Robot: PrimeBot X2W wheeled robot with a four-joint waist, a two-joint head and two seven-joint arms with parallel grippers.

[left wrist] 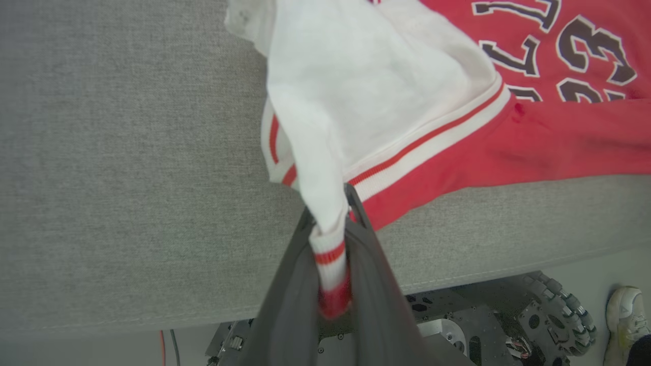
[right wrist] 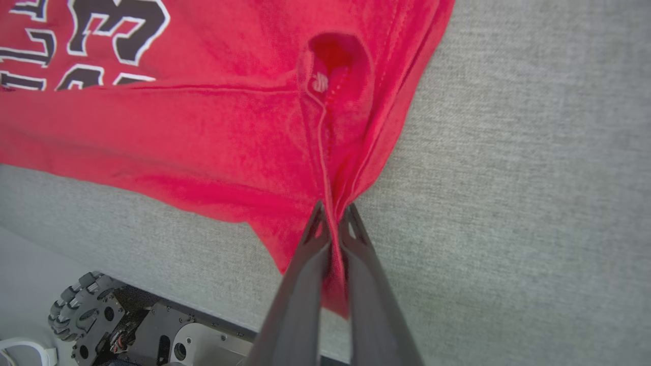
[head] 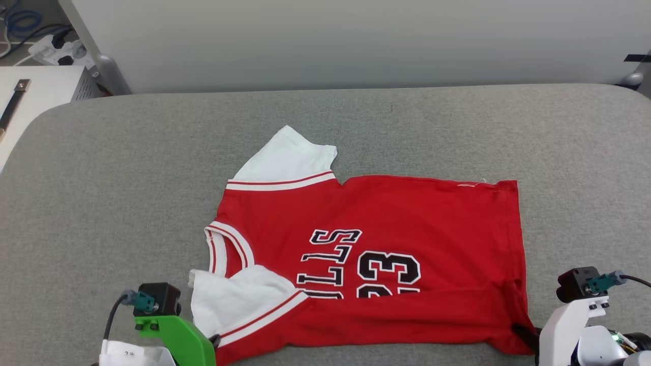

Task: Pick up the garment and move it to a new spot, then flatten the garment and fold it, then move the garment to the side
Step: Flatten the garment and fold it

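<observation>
Lab, grey padded table (head: 101,178), power strip (head: 51,53)
</observation>
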